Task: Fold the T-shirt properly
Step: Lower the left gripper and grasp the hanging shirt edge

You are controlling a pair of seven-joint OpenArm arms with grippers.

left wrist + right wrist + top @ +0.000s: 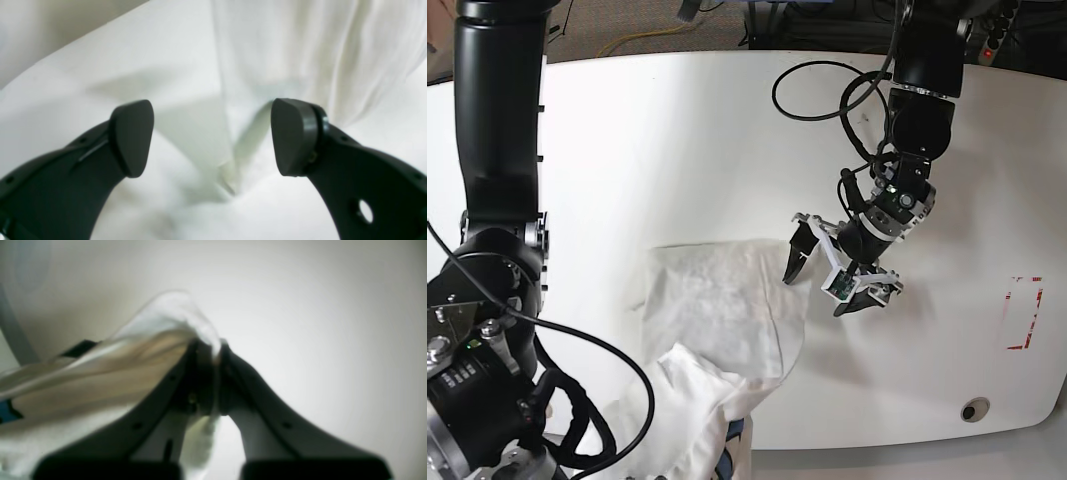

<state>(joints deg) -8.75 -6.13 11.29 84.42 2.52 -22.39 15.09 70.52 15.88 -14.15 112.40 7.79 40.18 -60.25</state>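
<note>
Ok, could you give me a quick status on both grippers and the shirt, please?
Left gripper open, empty, beside the shirt's edge. Right gripper shut on the T-shirt, lifting one end; the rest lies on the table. Nothing in the way.

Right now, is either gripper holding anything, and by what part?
The right gripper is shut on a bunched fold of the T-shirt; which part of it cannot be told. The left gripper is open, holding nothing.
</note>
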